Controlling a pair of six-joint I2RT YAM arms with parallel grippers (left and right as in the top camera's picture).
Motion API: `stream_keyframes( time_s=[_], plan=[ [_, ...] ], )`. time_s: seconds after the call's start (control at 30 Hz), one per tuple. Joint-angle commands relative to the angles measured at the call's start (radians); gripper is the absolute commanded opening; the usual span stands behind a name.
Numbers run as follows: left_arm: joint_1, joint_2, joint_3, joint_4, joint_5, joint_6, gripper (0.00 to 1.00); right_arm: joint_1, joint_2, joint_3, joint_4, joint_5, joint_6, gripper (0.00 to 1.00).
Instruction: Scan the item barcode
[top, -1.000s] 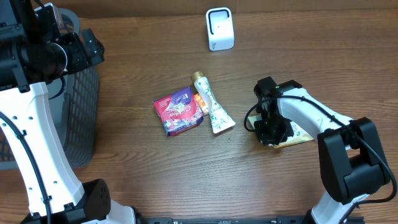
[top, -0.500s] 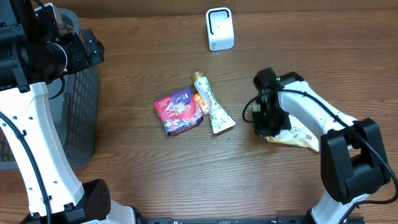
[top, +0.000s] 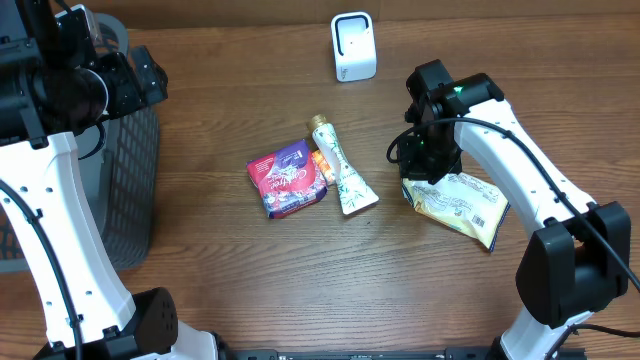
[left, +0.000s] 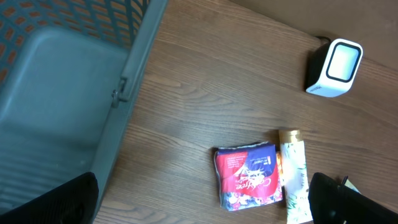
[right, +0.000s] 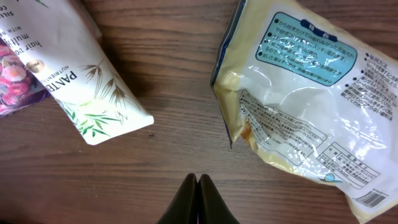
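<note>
As the right hand (right: 197, 179) is clenched empty beside the yellow bag (right: 311, 106), open it and grip the edge, barcode (right: 373, 199) uncovered.

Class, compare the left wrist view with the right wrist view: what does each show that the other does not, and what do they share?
Left wrist only: the basket and the scanner. Right wrist only, clearly: the bag with its printed label, and the right gripper, jaws shut on nothing. Both: the tube, the red packet (just an edge in the right wrist view) and the table.
</note>
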Motion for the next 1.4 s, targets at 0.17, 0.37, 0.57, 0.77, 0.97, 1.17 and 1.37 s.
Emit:
stream_keyframes(
  time_s=[0.17, 0.37, 0.57, 0.77, 0.97, 1.17, 1.37],
  plan=[
    [-0.002, -0.004, 0.013, 0.003, -0.007, 0.004, 1.00, -0.018, -0.003, -0.026, 0.019, 0.184, 0.122, 0.04],
    [-0.002, -0.004, 0.013, 0.003, -0.007, 0.004, 1.00, -0.015, -0.003, -0.117, 0.089, 0.179, 0.124, 0.04],
    [-0.002, -0.004, 0.013, 0.003, -0.007, 0.004, 1.00, -0.015, -0.003, -0.331, 0.298, 0.131, 0.171, 0.04],
    [-0.002, -0.004, 0.013, 0.003, -0.007, 0.004, 1.00, -0.015, -0.003, -0.473, 0.478, 0.039, 0.171, 0.04],
    [-0.002, -0.004, 0.013, 0.003, -0.007, 0.004, 1.00, -0.029, -0.003, -0.404, 0.452, -0.107, 0.167, 0.04],
    [-0.002, -0.004, 0.013, 0.003, -0.007, 0.004, 1.00, -0.071, -0.003, -0.214, 0.266, -0.174, 0.112, 0.04],
    [-0.002, -0.004, 0.013, 0.003, -0.007, 0.004, 1.00, -0.132, -0.003, -0.124, 0.119, 0.026, 0.114, 0.04]
  ],
)
